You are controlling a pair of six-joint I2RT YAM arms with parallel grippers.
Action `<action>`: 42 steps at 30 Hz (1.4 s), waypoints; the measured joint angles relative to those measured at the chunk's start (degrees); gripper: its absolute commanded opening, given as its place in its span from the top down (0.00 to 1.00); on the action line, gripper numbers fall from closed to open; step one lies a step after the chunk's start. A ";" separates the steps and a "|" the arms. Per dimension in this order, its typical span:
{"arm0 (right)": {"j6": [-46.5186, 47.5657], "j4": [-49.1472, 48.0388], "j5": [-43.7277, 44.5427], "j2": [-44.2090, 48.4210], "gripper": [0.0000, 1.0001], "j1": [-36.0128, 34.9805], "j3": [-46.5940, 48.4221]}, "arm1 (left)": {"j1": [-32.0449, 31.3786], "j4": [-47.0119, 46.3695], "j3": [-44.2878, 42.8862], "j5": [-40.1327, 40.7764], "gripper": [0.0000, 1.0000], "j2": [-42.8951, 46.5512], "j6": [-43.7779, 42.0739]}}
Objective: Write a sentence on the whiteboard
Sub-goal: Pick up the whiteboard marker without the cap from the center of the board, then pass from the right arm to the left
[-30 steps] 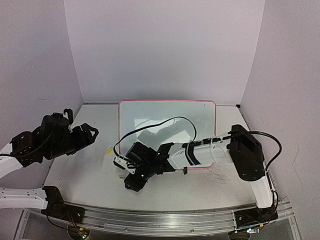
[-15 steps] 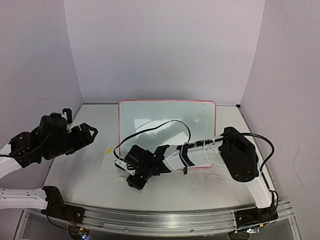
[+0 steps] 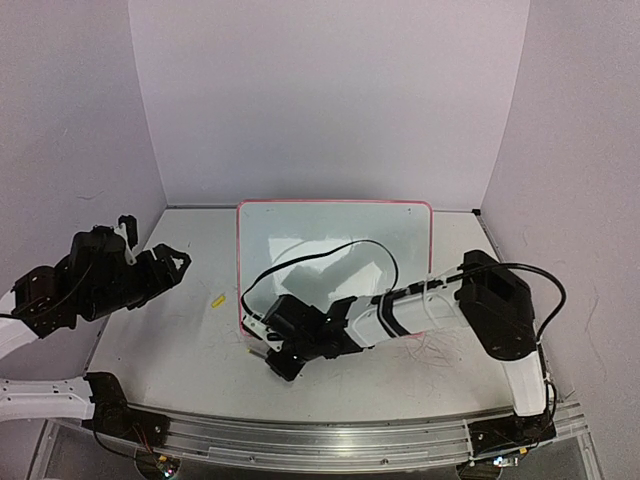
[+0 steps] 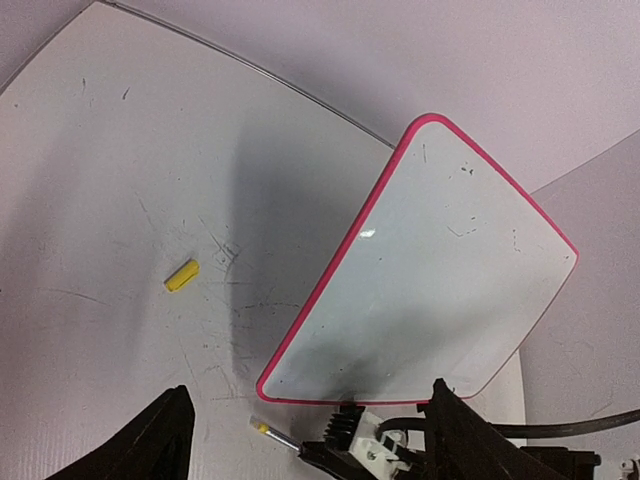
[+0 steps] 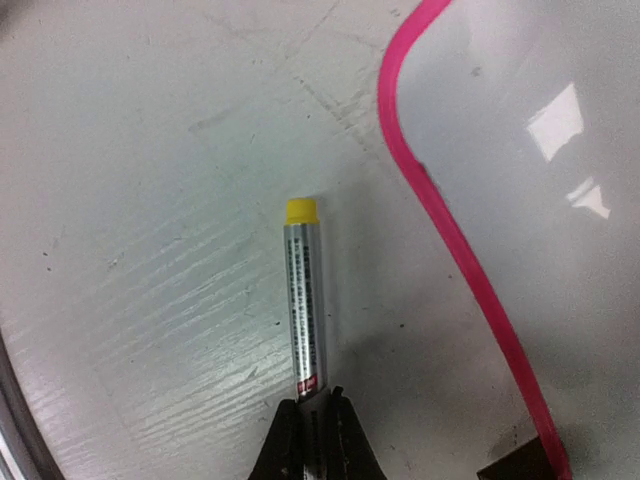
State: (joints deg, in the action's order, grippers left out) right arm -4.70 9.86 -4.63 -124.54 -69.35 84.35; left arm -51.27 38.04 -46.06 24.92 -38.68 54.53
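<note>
Silver marker [image 5: 303,300] is pinched by one end in the right gripper [image 5: 313,405], just off the whiteboard [image 3: 330,225] at its near-left corner; the left gripper [image 3: 178,265] is spread, left of it. So slight a hold may be levered loose once the marker is pressed to the blank-looking board.

Bright even light from above, soft shadows across the desk [image 4: 120,170], glare patches on the whiteboard [image 5: 540,200], wrist views bowed at edges

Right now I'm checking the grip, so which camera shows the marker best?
Right wrist: the marker fills mid-frame, silver barrel and yellow end, pinched by the right gripper beside the whiteboard. Left wrist shows only its small protruding end; top external barely shows it.
</note>
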 measured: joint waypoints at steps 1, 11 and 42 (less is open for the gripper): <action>-0.90 -1.05 -0.46 1.65 1.00 0.29 -1.96 | 0.00 0.00 0.00 0.10 0.19 -0.03 0.00; -12.45 -23.01 -5.79 28.69 1.00 6.02 -22.23 | 0.07 -12.05 -0.21 -11.22 0.20 -5.04 -4.59; -33.43 -42.25 -2.86 45.51 1.00 9.14 -30.46 | -5.39 -62.57 2.53 -46.58 0.38 -30.00 -7.27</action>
State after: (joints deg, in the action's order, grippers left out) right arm -38.13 -32.40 -7.49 -79.03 -60.20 53.89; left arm -56.66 -24.53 -43.54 -21.66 -68.67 47.27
